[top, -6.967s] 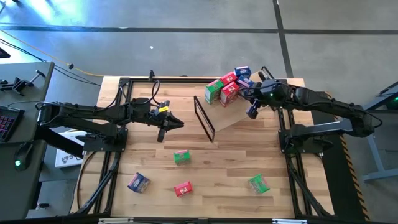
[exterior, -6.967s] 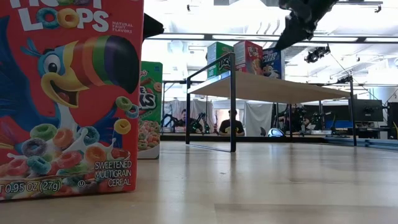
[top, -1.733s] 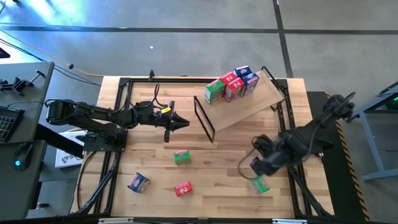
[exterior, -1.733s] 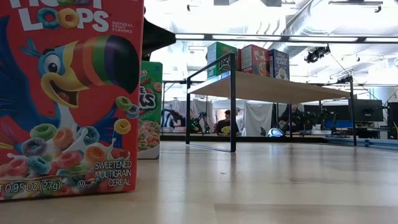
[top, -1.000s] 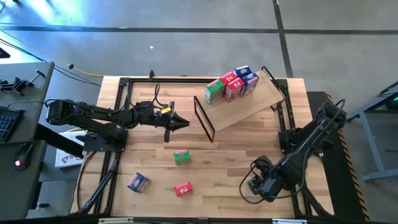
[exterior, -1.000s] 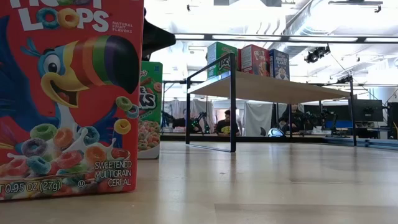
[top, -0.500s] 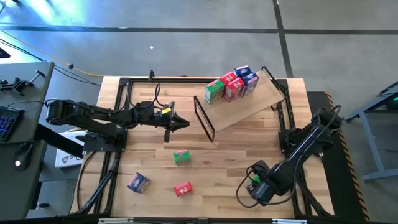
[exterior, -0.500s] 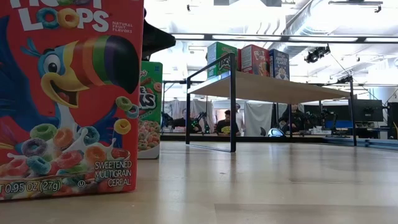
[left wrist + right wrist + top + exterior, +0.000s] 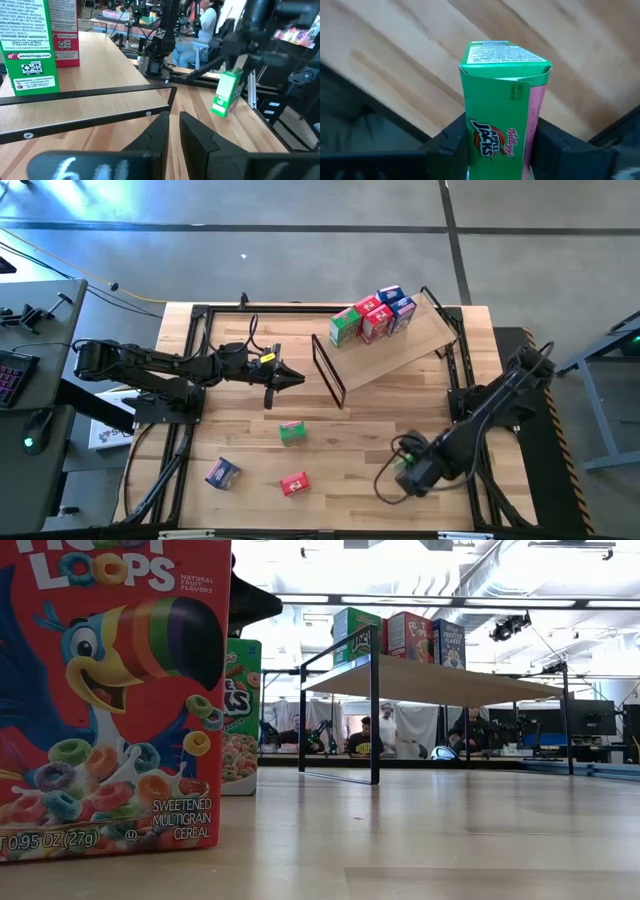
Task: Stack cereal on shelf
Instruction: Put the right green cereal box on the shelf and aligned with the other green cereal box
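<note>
The shelf point(image 9: 400, 345) stands at the table's far right on its black frame. On its far end sit a green point(image 9: 343, 326), two red point(image 9: 372, 318) and two blue point(image 9: 395, 305) cereal boxes. More boxes lie on the table: green point(image 9: 292, 432), blue point(image 9: 222, 472) and red point(image 9: 294, 483). Near the table's right front, my right gripper point(image 9: 408, 470) points down and is shut on another green cereal box point(image 9: 497, 110), which also shows in the left wrist view point(image 9: 227, 92). My left gripper point(image 9: 290, 378) hovers shut at mid-table, left of the shelf. My right gripper pinches the green box between its two fingers point(image 9: 447, 142), one on each of two opposite sides point(image 9: 470, 135). The fingers come from above, pointing down, at the box's upper part. The box stands upright, slightly tilted point(image 9: 224, 102). Whether its lower end rests on the table, I cannot tell.
The black table frame point(image 9: 470, 470) runs close beside my right gripper on its right. In the low view a big red cereal box point(image 9: 110, 690) fills the left, with a green one point(image 9: 240, 730) behind it. People sit in the room behind point(image 9: 365, 735).
My right gripper has moved from the shelf down to the green box near the table's right front and has rolled about its own axis. The green box has then gone with it by a small amount. My left arm has kept still.
</note>
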You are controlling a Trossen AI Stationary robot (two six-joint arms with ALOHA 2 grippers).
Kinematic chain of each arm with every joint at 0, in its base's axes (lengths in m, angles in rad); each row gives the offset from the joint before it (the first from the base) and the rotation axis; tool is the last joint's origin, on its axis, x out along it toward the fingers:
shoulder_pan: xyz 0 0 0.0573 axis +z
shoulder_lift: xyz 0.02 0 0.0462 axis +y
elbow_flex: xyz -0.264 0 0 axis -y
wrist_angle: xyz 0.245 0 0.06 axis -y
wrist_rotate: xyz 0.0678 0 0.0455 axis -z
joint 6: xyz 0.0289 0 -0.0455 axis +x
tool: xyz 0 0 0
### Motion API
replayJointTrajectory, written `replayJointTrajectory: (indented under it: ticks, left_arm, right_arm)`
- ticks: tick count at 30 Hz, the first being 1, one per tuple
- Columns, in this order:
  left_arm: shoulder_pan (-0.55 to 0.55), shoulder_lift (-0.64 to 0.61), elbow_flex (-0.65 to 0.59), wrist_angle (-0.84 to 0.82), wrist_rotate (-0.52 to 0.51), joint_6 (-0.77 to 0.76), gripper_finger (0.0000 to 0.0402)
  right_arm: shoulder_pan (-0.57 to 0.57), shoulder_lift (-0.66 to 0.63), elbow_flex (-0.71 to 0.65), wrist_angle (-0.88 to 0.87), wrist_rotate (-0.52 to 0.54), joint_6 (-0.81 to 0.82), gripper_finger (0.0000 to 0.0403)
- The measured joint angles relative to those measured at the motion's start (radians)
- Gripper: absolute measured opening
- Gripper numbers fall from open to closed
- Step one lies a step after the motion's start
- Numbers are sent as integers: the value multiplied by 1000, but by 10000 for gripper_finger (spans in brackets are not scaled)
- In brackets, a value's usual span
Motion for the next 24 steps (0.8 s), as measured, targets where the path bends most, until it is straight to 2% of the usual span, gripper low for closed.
replayJointTrajectory:
  ticks: [4,8,12,17,24]
  left_arm:
    - [0,0,0,0,0,8,35]
    - [0,0,0,0,0,8,35]
    - [1,0,0,0,0,9,35]
    - [1,0,0,0,0,17,35]
    - [1,0,0,0,0,17,35]
  right_arm:
    - [-108,-24,97,-129,3,-345,138]
    - [-264,-23,249,-300,38,-752,138]
    - [-422,-22,393,-398,88,-1117,138]
    - [-588,-22,488,-421,156,-1522,138]
    - [-757,-21,474,-310,240,-1930,138]
